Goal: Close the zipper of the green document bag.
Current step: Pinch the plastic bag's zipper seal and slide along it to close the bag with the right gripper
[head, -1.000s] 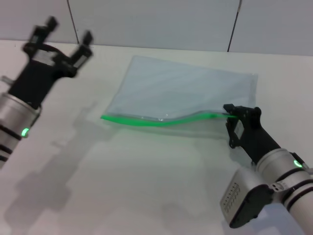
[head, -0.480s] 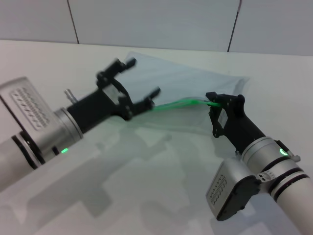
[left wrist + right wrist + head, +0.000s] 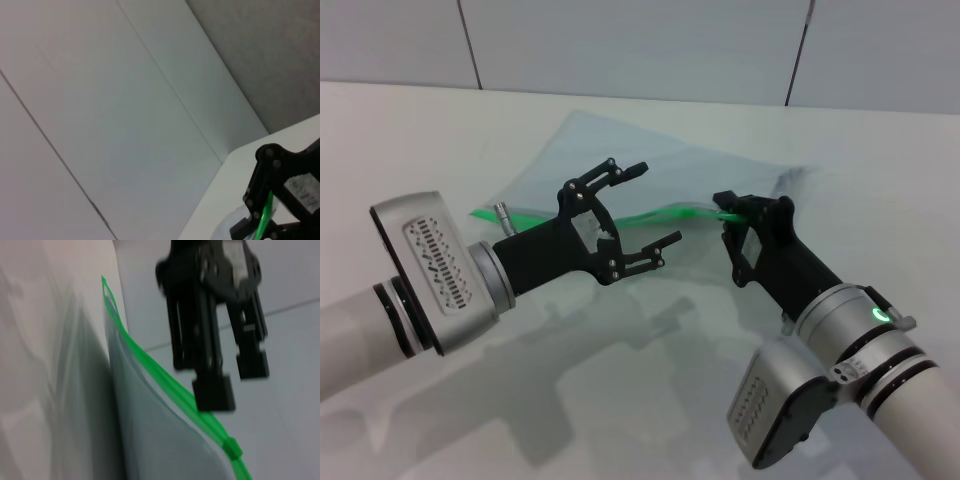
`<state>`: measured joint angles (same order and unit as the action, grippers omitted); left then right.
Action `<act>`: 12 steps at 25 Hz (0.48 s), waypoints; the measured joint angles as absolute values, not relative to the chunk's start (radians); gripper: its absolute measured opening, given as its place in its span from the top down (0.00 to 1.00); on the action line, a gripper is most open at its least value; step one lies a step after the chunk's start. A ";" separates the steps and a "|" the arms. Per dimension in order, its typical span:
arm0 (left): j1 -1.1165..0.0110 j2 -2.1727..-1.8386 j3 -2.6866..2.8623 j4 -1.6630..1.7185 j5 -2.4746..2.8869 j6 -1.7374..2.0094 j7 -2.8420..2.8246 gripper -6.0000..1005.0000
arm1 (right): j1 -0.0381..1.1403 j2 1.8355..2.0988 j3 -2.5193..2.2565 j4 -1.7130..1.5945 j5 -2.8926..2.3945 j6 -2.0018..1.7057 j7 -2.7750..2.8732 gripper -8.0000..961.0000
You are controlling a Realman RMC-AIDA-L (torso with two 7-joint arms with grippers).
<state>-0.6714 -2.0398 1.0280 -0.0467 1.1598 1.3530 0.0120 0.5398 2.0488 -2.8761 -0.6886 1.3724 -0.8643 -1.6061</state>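
Right gripper [image 3: 728, 210] jaws clamp zipper [image 3: 665, 213] end — left gripper [image 3: 638, 208] jaws spread over green document bag [image 3: 620, 160].

Silver arms, black end effectors, green lights

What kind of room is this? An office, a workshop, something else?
Most likely a robot test bench in a lab, though little shows. A bare white table stands against plain grey wall panels. On it lies only a green document bag, with the left gripper open over it and the right gripper holding its edge.
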 joint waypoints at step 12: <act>-0.670 -2.041 1.028 -0.048 1.160 1.353 0.113 0.20 | 0.529 2.049 -2.876 -0.703 1.299 -0.860 -1.606 0.92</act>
<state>-0.6695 -2.0411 1.0284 -0.0476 1.1597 1.3529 0.1129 0.5288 2.0485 -2.8762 -0.7028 1.2988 -0.8596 -1.6060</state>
